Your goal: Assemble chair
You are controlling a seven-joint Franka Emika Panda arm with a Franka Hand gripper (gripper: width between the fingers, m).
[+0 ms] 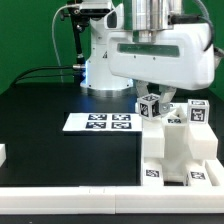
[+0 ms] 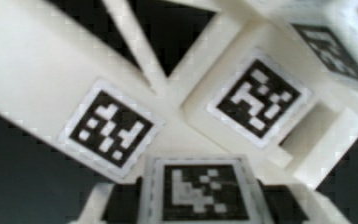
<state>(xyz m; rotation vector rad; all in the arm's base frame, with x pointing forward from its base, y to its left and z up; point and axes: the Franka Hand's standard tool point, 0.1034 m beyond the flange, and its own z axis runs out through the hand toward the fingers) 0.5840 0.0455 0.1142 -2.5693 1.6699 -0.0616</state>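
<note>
The jaws are closed on something; the chair (image 1: 178,150), stiff and slick, wants gripping across flat faces.

The arm (image 1: 150,45) is glossy white, rounded and bulky, with a silvery grey cylinder rising at its top. A broad white housing runs across it, with a dark seam across the upper half. Behind stands a white curved base (image 1: 100,50), lit faintly blue below. Black cables (image 1: 72,35) loop from its lower part.
</note>
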